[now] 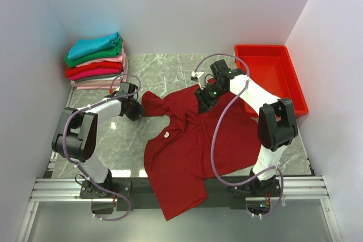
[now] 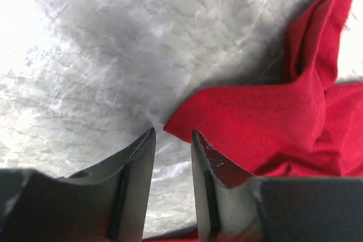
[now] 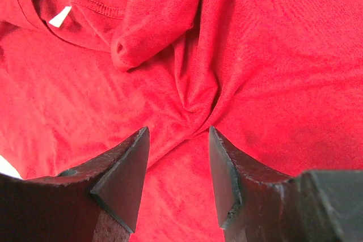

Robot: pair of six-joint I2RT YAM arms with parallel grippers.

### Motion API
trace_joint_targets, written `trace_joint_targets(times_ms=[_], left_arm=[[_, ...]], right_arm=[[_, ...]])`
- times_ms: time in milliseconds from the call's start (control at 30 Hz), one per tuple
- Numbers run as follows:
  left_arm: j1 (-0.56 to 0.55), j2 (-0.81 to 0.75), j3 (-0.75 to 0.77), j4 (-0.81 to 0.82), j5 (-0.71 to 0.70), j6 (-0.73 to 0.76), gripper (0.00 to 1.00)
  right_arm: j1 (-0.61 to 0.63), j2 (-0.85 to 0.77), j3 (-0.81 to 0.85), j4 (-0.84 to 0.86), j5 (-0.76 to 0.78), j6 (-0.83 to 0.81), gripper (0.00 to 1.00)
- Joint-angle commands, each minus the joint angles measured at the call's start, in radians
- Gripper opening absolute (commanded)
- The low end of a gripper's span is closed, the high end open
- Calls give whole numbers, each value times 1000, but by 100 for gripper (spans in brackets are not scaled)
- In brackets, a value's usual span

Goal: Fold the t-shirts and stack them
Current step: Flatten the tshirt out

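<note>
Where the bench point(image 1: 170, 69) ends at its near edge, between the two arm bases, a sleeve of the big dark red shirt point(image 1: 187, 157) spills over the rail. Further in, the shirt lies open but rumpled across the middle of the bench, front up, tilted so its collar points to the left. A small white neck label point(image 1: 167, 135) shows inside the collar. One sleeve point(image 1: 153, 103) is bunched and twisted on the left side.

The left pincer point(image 1: 134, 109) sits low at that sleeve. In the left wrist view its jaws stand a narrow gap apart with nothing between them, and the tip of the sleeve lies just ahead of the fingertips. The right pincer point(image 1: 203, 101) hangs over the shirt's far shoulder. Its jaws are moderately wide, poised above a ridge of creased cloth and gripping nothing.

Beyond them, the stack of folded shirts point(image 1: 96, 60) rests in the far left corner: teal on top, then green, pink, red, magenta and grey. A bright red plastic tray point(image 1: 272, 75) stands at the far right.
</note>
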Motion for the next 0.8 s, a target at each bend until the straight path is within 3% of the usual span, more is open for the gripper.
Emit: trace_joint_targets(times_ms=[0,267,400,467,500,633,767], left_arm=[[-9,85,26,-123,-125,5,38],[-56,252,181,-212,-215,74,36],[-72,271,198,-241,-227,115,27],[-75,275,198,-244,-223,133,13],[-76,276,200,-244,-217,152,0],[-78,256,197,-227,-201,190,0],[-78,111,168,-206,-206,238,0]], right_arm=[[3,-30,1,4,-31,1,53],[2,-50,-3,6,-38,2,53],[3,-51,1,3,-41,1,53],[2,-57,1,1,-44,-1,53],[3,-59,4,1,-45,-1,53],[0,-77,3,-2,-48,-2,54],[-24,-99,3,9,2,-4,54]])
